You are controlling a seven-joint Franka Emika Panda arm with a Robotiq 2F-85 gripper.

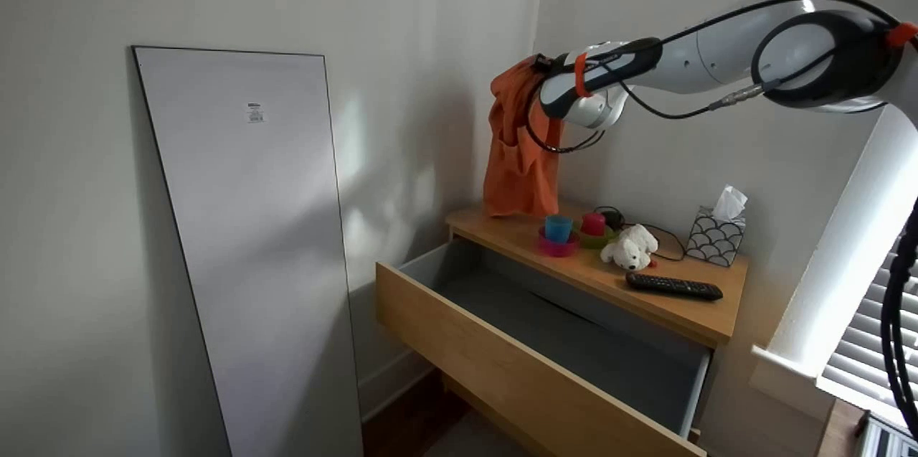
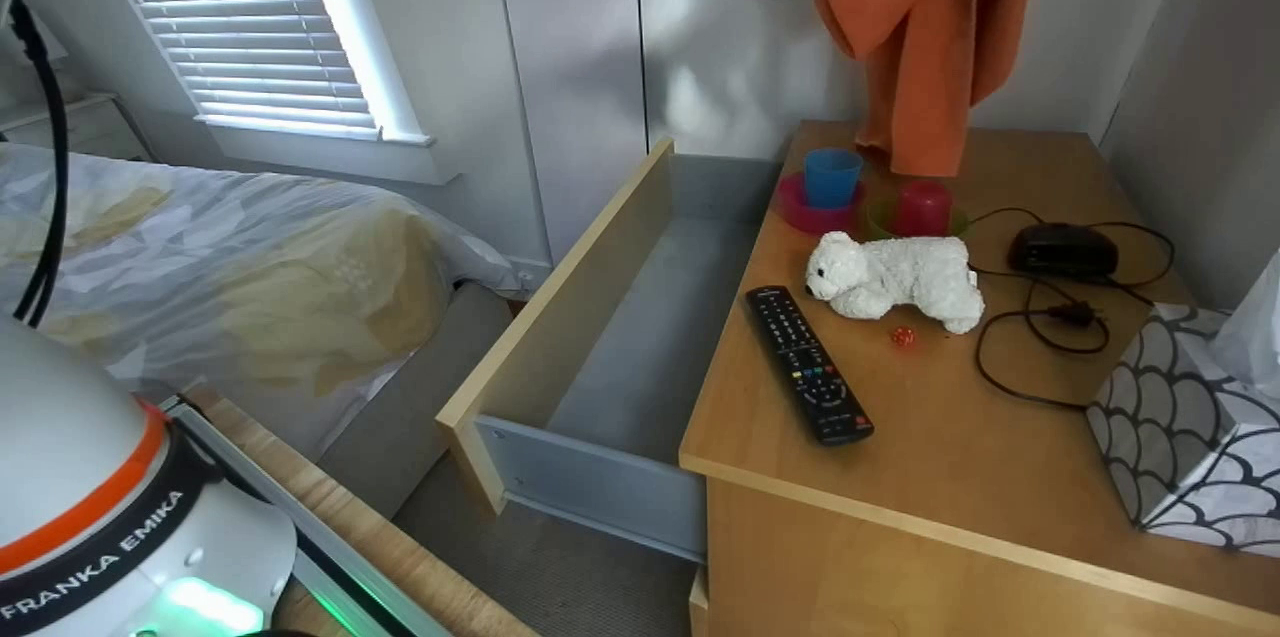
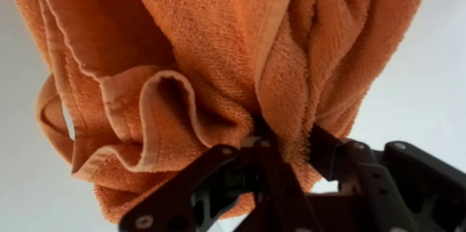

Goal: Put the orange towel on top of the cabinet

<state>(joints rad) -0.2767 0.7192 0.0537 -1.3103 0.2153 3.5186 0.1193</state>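
The orange towel [image 1: 522, 173] hangs in loose folds from my gripper [image 1: 543, 65] above the far end of the wooden cabinet [image 1: 498, 226]. The towel also shows in an exterior view [image 2: 930, 47], with its lower end just over the cabinet top [image 2: 950, 417] behind the cups. I cannot tell if that end touches the wood. In the wrist view, the gripper [image 3: 289, 139] is shut on a bunched part of the towel [image 3: 214, 42], with cloth between the fingers. The gripper is out of frame in an exterior view where the arm's base and cables show.
A drawer [image 1: 516, 356] stands pulled out below the top. On the cabinet are a blue cup [image 2: 832, 179], a red cup [image 2: 922, 207], a white plush dog [image 2: 895, 279], a remote [image 2: 808, 362], a black device [image 2: 1062, 250] with cables and a tissue box [image 1: 716, 236].
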